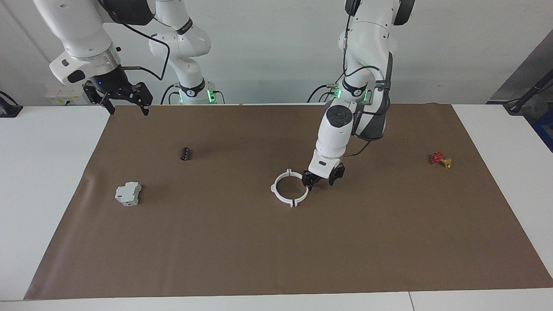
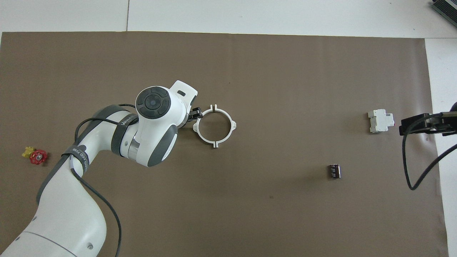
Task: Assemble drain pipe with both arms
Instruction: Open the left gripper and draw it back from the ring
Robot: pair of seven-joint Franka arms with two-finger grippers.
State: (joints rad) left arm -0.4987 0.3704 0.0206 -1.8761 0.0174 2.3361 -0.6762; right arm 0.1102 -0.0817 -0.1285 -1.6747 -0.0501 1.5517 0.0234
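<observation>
Two half-rings of the drain pipe (image 1: 290,189) are seen mid-frame, tabs met as one ring w/ small gaps. Left gripper (image 1: 322,179) is set beside its rim, jaws apart (contact unclear). Right gripper (image 1: 125,100) waits upper left, jaws apart. Next, probably: seams pressed shut.

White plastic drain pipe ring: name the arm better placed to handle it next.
Left. The left gripper sits low beside the white plastic drain pipe ring, fingers open; the right gripper hangs high over the table's edge.
</observation>
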